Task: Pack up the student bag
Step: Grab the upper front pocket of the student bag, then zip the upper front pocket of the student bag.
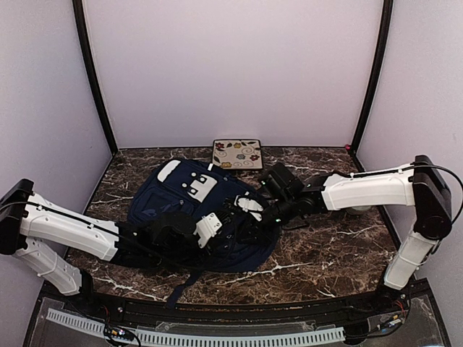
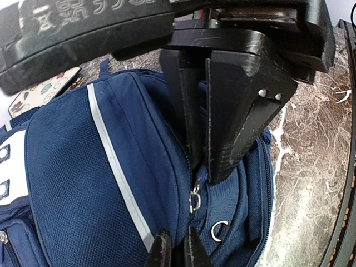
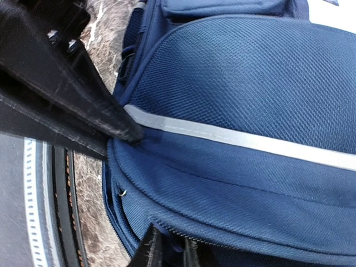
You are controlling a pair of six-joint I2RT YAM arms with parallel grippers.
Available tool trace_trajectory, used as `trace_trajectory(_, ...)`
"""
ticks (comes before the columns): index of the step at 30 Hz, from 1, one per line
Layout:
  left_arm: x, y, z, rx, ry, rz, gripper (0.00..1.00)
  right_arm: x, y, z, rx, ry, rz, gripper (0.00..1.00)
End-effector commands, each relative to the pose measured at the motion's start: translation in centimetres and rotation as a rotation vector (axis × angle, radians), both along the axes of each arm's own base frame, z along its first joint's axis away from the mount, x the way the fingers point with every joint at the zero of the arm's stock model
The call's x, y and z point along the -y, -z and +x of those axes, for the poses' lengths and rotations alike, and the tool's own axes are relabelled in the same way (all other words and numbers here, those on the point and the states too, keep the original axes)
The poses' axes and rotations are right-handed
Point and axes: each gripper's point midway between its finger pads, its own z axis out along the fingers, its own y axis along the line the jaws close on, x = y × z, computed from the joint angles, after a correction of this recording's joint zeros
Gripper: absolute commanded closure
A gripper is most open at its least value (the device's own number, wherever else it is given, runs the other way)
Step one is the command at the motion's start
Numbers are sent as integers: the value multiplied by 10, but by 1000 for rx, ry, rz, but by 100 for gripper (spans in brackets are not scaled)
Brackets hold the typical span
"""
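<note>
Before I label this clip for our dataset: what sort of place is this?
Likely a robot test booth: plain white walls enclose a marble-patterned table, with two arms bolted at its edge.

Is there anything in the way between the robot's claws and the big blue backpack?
No, nothing visible is in the way. The left claw and the right claw are both right up against the student bag, near its zipper seam.
</note>
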Motion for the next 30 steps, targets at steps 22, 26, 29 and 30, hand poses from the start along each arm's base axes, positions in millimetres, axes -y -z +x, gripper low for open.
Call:
trace_trajectory(22, -13, -4, -30, -146, 67, -68, 100, 96, 25, 75, 85, 170, -190, 100)
trace_trajectory(26, -26, 2, -34, -183, 45, -36, 100, 105, 26, 105, 100, 220, -192, 100)
trace_trajectory(29, -45, 4, -29, -191, -38, 3, 100, 104, 20, 111, 128, 211, -181, 100)
trace_trajectory(30, -58, 6, -23, -204, -121, 16, 100, 102, 16, 109, 130, 195, -166, 100)
